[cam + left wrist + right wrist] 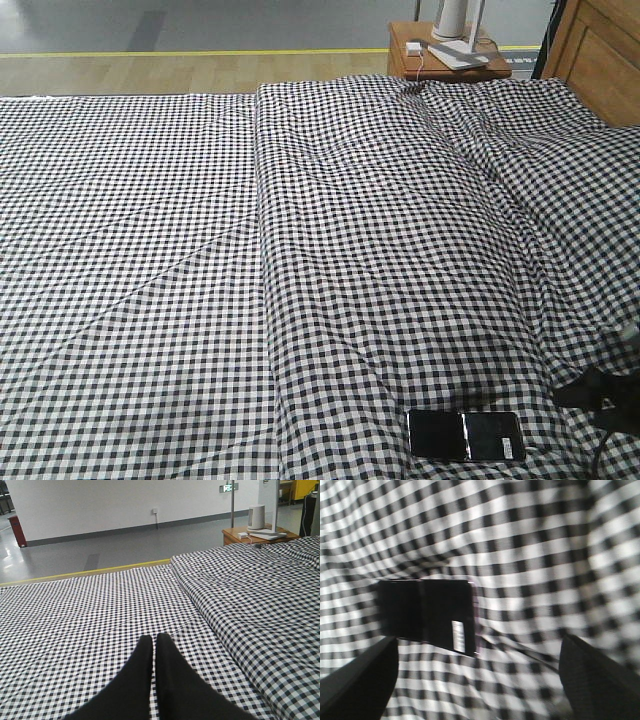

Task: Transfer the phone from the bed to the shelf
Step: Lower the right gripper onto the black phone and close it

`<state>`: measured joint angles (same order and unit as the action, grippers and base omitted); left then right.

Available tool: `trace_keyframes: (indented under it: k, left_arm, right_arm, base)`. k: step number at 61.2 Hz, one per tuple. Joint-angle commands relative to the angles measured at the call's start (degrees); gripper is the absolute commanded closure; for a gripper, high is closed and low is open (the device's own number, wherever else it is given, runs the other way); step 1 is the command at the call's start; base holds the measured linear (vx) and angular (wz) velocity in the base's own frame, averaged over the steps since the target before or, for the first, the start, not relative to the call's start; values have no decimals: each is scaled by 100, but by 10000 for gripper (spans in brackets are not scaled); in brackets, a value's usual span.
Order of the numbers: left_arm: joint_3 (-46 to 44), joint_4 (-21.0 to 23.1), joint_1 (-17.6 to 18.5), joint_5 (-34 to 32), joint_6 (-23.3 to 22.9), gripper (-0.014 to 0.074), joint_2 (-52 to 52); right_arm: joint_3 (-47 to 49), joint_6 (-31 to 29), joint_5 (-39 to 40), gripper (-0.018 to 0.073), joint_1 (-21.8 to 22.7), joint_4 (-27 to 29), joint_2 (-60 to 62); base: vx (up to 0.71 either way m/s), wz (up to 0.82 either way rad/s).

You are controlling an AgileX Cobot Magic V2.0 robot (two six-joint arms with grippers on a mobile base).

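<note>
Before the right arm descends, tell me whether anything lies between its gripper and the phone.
Nothing visible does. In the right wrist view the phone lies flat on the bed cover just ahead of the open right gripper, only checked fabric between.

- The phone (466, 436) is lying flat on the bed (200, 250), at the near right in the front view.
- The right gripper (480, 647) is hanging over the bed just right of the phone, not touching it.
- A bedside table (440, 62) is standing behind the bed, left of the headboard (600, 50).
</note>
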<state>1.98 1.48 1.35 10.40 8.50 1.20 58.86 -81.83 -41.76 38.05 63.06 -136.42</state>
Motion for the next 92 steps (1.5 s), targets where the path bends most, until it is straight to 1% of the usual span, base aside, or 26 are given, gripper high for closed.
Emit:
trace_keyframes:
  k: [1, 6, 10, 19, 26, 31, 36, 48, 64, 71, 79, 92]
  left_arm:
    - [-132, 52, -7, -403, -33, 595, 21]
    - [-132, 52, -7, -403, -33, 595, 21]
    - [-132, 52, -7, -403, -33, 595, 21]
    - [-132, 52, -7, -403, -33, 595, 21]
    - [-132, 52, -7, -403, -33, 595, 21]
    - [-132, 52, -7, -403, -33, 595, 21]
    - [-132, 52, -7, -403, -33, 595, 21]
    - [-132, 52, -7, -403, -33, 595, 21]
    - [-132, 52, -7, -403, -33, 595, 21]
    - [-132, 52, -7, -403, -33, 595, 21]
    - [-132, 52, -7, -403, -33, 595, 21]
    - [-132, 52, -7, -403, -33, 595, 21]
  right_arm:
    - [368, -153, -979, -32, 23, 281, -145]
    - [678, -81, -1428, -32, 23, 293, -543]
    - [856, -20, -1587, -32, 23, 287, -755]
    - [1030, -18, -1611, -32, 23, 255, -1090]
    - [1081, -173, -1606, -32, 23, 256, -1270]
    - [1107, -326, -1583, -32, 23, 429, -1415]
    - [1182, -337, -1611, -32, 23, 585, -1588]
    - [1295, -331, -1918, -32, 23, 738, -1936]
    - [1295, -338, -2159, -32, -16, 858, -2069]
    - [1295, -419, -2232, -32, -168, 896, -2069]
    - [1295, -552, -2226, -32, -464, 1020, -2069]
    - [1295, -593, -1865, -32, -878, 1134, -2074]
  base:
    - [0, 0]
    - [0, 0]
    - [0, 0]
    - [0, 0]
    - [0, 0]
    - [0, 0]
    - [0, 0]
    - [0, 0]
    - [0, 0]
    - [0, 0]
    - [0, 0]
    - [0, 0]
